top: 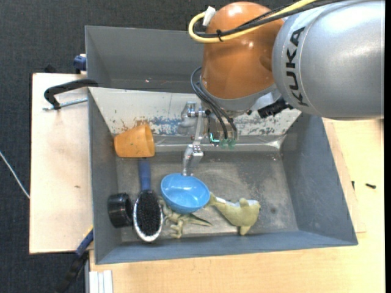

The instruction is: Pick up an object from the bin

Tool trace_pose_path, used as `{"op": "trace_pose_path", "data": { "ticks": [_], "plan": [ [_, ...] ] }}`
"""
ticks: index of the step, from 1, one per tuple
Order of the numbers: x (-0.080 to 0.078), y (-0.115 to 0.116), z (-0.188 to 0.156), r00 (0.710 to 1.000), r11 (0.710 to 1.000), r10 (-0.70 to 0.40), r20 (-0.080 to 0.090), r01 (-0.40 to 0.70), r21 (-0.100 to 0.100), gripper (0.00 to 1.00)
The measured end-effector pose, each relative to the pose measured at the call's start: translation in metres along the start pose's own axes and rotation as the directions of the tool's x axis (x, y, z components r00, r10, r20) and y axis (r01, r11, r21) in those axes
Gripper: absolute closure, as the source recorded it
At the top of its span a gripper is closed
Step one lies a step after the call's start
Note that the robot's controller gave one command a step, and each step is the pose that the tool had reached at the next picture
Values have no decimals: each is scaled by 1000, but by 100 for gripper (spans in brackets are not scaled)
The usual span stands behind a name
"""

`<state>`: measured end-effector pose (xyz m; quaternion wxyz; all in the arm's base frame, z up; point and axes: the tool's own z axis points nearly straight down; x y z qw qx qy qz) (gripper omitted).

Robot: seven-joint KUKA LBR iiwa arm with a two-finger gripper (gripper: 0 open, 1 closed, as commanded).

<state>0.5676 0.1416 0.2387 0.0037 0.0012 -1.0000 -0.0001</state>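
**Grey bin, arm lowered over the blue bowl**

Grey sheet metal forms the bin, whose sloping walls run down to a scuffed floor with a small scatter of things at its near left. The silver KUKA arm enters from the far right. Its rounded orange wrist cover hangs over the bin's far wall, with a yellow cable looped across the top. Below the cover, black cables and a slim metal gripper point steeply down into the bin. Whether the gripper is spread or pressed together cannot be told, and nothing can be seen held in it.

Its tip hangs just above the far rim of a shallow, glossy blue plastic bowl, which sits upright on the floor. An orange plastic cup lies on its side to the far left. Just left of the bowl lies a blue-handled brush with an oval black bristle head, and beside that a black round cap. A pale yellow-green toy animal lies to the bowl's near right, and a small spindly olive figure lies on its near side.
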Motion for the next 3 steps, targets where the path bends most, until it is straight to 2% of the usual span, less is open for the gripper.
{"op": "trace_pose_path", "data": {
  "ticks": [1, 2, 3],
  "plan": [
    [0, -18, 150, 996, 997, -80, 33, 80, -2, 0],
    [4, -20, 155, 997, 997, -81, 17, 81, 1, 100],
    [19, -39, -10, 912, 912, -409, 20, 409, 6, 100]
  ]
}}
